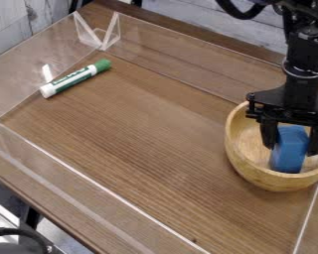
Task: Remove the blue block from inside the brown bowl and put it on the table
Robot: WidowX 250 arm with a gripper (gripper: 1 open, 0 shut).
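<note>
The blue block (290, 149) stands upright inside the brown bowl (248, 159) at the right edge of the table (135, 139). My black gripper (292, 134) reaches straight down into the bowl. Its fingers (269, 130) sit against the block's left and right sides, shut on it. The block's lower half shows below the fingers and rests in the bowl.
A green and white marker (76, 77) lies at the back left. Low clear acrylic walls (43, 55) run along the table's edges, and a folded clear piece (98, 30) stands at the back corner.
</note>
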